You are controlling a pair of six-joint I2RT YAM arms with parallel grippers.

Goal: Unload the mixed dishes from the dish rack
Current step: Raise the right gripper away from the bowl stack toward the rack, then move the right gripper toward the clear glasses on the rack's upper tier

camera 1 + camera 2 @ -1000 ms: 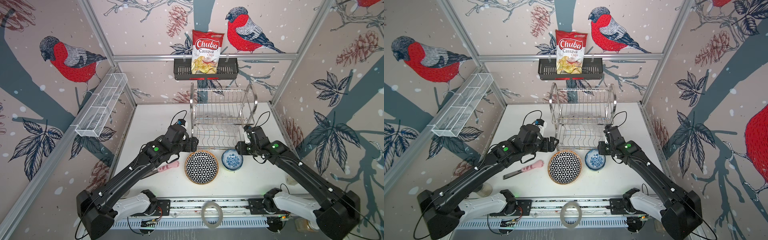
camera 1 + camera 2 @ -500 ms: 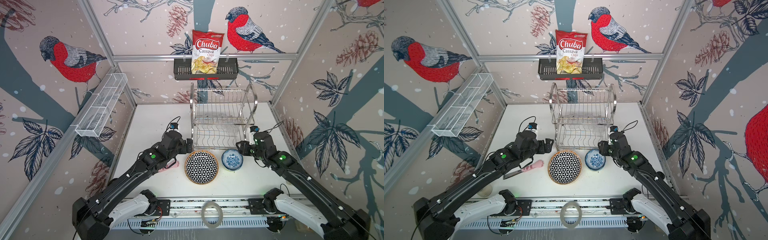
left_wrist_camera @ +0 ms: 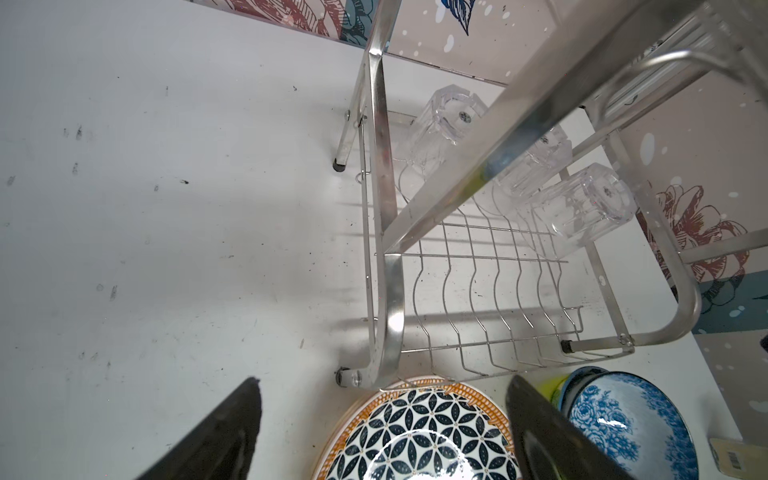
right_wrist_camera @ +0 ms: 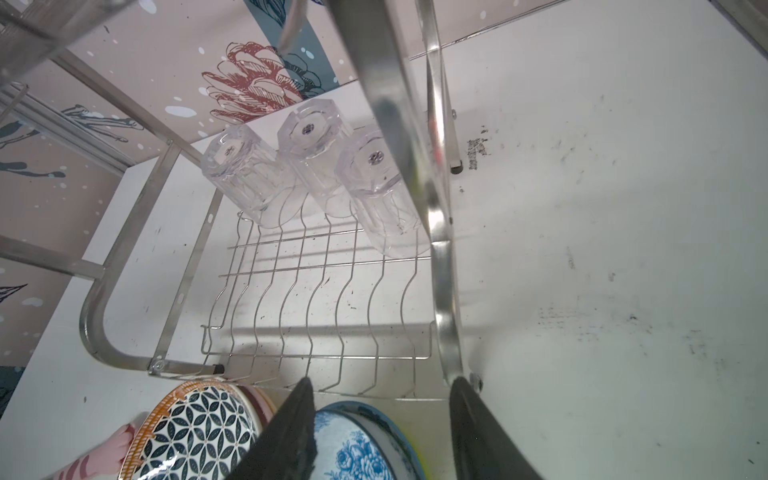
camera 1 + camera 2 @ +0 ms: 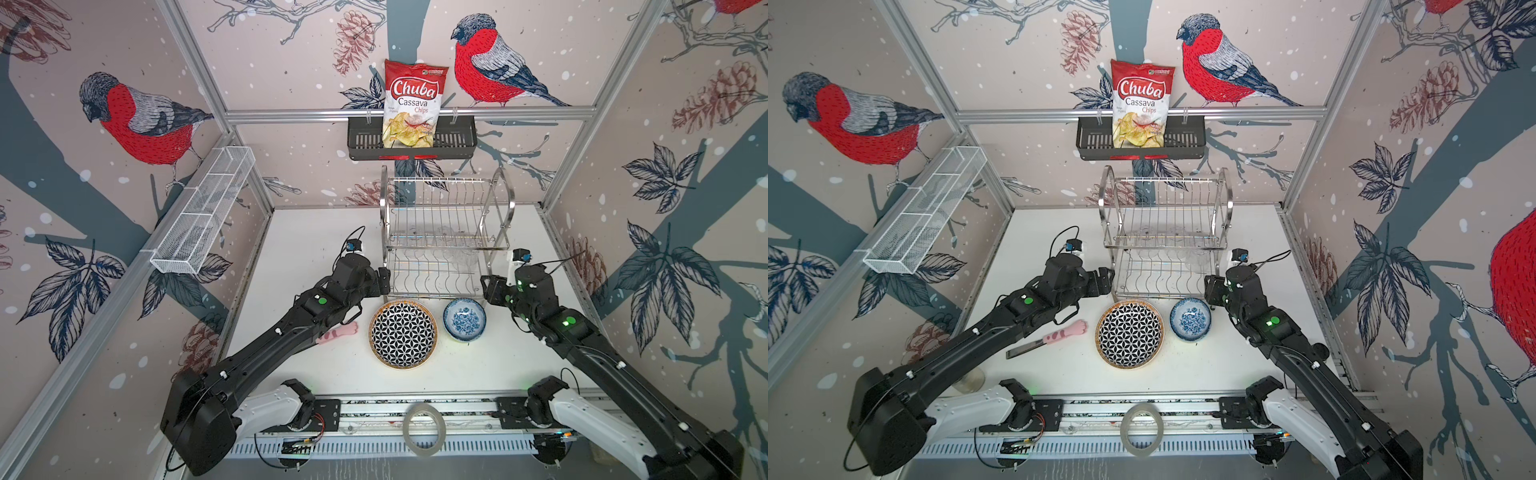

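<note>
We are holding empty jaws at the front of the dish rack (image 3: 392,291), left jaws wide, right jaws half open, with the upturned glasses (image 4: 309,149) standing rearward, nearer the right jaws.

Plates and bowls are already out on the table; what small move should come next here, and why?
Probably bring both end effectors onto the side frames of the dish rack, left and right, to grip it and shift it back with the three upturned clear glasses still in it. Nothing else remains in the rack, and each arm is already close to its side frame.
</note>
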